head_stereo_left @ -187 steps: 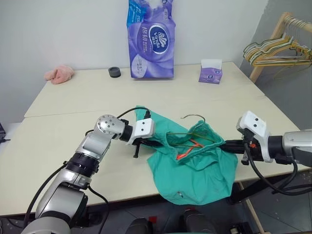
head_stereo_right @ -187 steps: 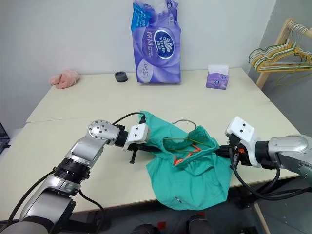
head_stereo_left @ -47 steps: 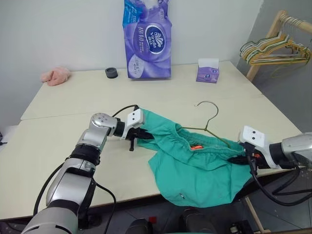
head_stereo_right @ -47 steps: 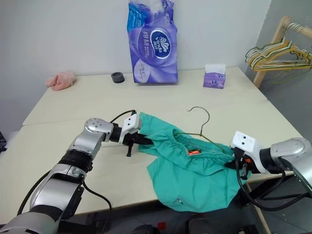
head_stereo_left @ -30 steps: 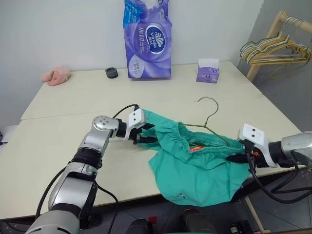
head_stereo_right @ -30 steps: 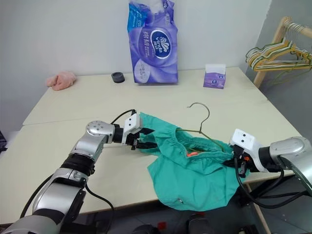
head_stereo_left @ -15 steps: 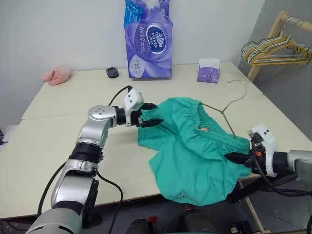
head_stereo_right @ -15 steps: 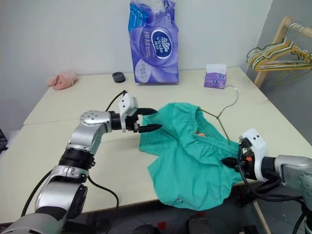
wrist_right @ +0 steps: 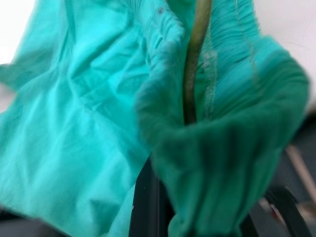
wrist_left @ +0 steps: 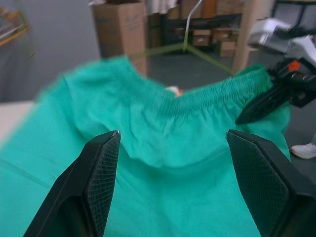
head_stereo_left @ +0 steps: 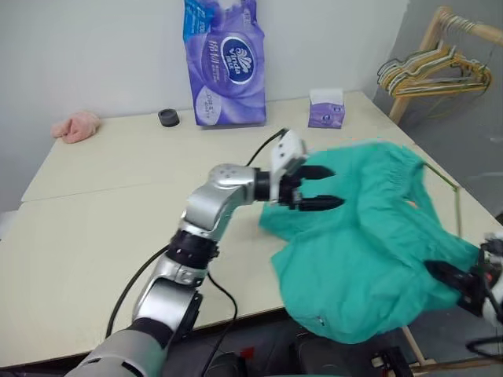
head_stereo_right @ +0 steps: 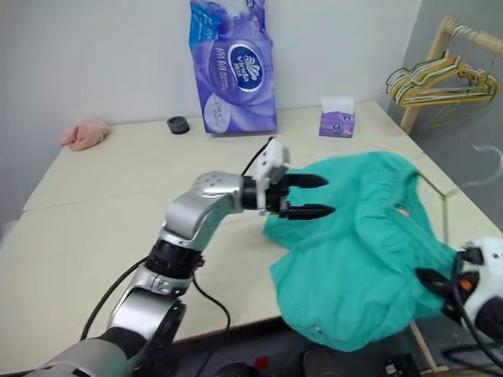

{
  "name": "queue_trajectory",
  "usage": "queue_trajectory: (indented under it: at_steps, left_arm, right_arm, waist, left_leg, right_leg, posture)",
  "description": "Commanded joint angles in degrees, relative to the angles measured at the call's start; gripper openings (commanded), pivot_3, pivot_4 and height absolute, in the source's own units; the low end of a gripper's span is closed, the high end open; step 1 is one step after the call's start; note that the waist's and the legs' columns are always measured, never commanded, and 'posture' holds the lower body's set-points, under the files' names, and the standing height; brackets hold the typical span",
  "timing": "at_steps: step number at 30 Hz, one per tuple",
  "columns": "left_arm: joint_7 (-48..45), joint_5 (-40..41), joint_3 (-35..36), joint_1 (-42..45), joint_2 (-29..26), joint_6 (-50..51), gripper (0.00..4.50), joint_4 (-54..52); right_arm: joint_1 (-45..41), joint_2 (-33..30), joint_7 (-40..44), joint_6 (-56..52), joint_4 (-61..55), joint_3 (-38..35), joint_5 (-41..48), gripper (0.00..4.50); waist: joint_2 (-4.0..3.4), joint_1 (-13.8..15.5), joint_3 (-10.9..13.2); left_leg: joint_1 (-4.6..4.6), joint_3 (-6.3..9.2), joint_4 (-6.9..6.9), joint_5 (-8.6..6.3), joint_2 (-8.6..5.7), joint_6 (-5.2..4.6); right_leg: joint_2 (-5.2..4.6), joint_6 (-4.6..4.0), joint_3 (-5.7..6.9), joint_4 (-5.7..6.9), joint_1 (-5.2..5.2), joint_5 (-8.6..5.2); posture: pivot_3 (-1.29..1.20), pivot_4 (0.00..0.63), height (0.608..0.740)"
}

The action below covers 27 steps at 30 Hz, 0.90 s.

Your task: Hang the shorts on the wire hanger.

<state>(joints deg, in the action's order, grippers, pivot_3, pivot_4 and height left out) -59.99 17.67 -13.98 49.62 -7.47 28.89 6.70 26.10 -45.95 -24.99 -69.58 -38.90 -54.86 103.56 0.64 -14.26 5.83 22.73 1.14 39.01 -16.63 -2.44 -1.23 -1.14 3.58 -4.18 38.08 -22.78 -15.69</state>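
The teal shorts [head_stereo_left: 369, 236] hang lifted over the table's near right corner, waistband up and lower part draped past the edge. The wire hanger [head_stereo_right: 443, 208] runs inside the waistband; in the right wrist view its olive wire [wrist_right: 193, 59] disappears into bunched fabric at my fingers. My right gripper [head_stereo_right: 431, 280] is low at the right, shut on the wire hanger through the waistband. My left gripper [head_stereo_left: 338, 187] points level at the shorts' left side, open, with nothing between its fingers [wrist_left: 101, 168].
A tall purple tissue pack [head_stereo_left: 224, 63], a small purple tissue box [head_stereo_left: 324, 108], a black round cap [head_stereo_left: 167, 118] and a pink cloth lump [head_stereo_left: 75, 126] sit along the table's far side. A wooden rack with several hangers [head_stereo_left: 432, 67] stands at the far right.
The view has swung right. The shorts and hanger rose and swung right. My right gripper drew back and right, rolling. My open left gripper moved right and up after the shorts.
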Motion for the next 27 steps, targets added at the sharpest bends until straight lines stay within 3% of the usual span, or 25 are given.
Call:
queue_trajectory:
  at_steps: [1,5,12,16,20,27]
  left_arm:
    - [1.83,-1.7,-1.78,2.15,1.98,-4.01,3.61,0.03]
    - [4.0,-5.46,-4.79,5.11,6.58,-12.08,3.61,3.45]
    - [5.44,-7.62,-5.97,7.1,10.21,-18.01,3.61,6.34]
    - [6.45,-8.09,-6.02,8.04,12.12,-19.2,3.61,7.25]
    - [6.61,-8.31,-5.83,8.13,12.6,-19.33,3.61,7.41]
    - [7.33,-8.93,-5.43,9.61,13.23,-20.91,3.61,9.04]
  right_arm:
    - [4.05,-3.57,-11.0,15.22,-3.21,0.11,9.38,0.0]
    - [4.64,-8.98,-20.64,23.92,-0.13,-2.06,9.44,0.0]
    - [0.97,-17.44,-23.82,22.92,11.09,-3.77,9.44,0.0]
    - [-4.64,-27.27,-21.64,18.1,26.62,-3.75,7.28,0.0]
    - [-8.95,-30.37,-18.0,13.98,32.86,-2.37,2.68,0.0]
    - [-21.54,-36.47,-4.72,9.46,51.75,6.73,-12.27,0.0]
  waist:
    - [-0.09,-1.74,0.5]
    - [-0.21,-4.84,1.67]
    - [0.05,-6.47,3.28]
    - [-0.12,-6.52,3.9]
    - [0.08,-6.33,4.02]
    - [0.01,-6.3,4.18]
  left_leg:
    - [-0.15,-0.01,-0.03,-0.02,0.04,-0.04]
    - [-0.43,-0.1,-0.08,-0.13,0.04,-0.19]
    - [-0.31,-0.38,-0.12,-0.31,0.01,-0.51]
    - [-0.37,-0.72,-0.1,-0.33,-0.05,-0.56]
    - [-0.46,-1.05,-0.17,-0.39,0.0,-0.67]
    - [-0.57,-1.58,-0.18,-0.53,-0.04,-0.91]
  right_leg:
    - [0.05,0.01,-0.01,-0.22,0.23,0.0]
    - [0.08,0.22,-0.03,-0.83,0.73,0.01]
    - [0.07,0.45,-0.19,-1.24,0.71,0.09]
    - [0.06,0.54,-0.71,-1.21,0.67,0.14]
    - [0.13,0.59,-1.06,-1.26,0.63,0.17]
    - [0.08,0.9,-1.48,-1.31,0.54,0.21]
  posture:
    - [-0.52,0.165,0.74]
    - [-0.53,0.186,0.74]
    - [-0.51,0.203,0.74]
    - [-0.5,0.207,0.74]
    - [-0.48,0.203,0.74]
    - [-0.45,0.196,0.74]
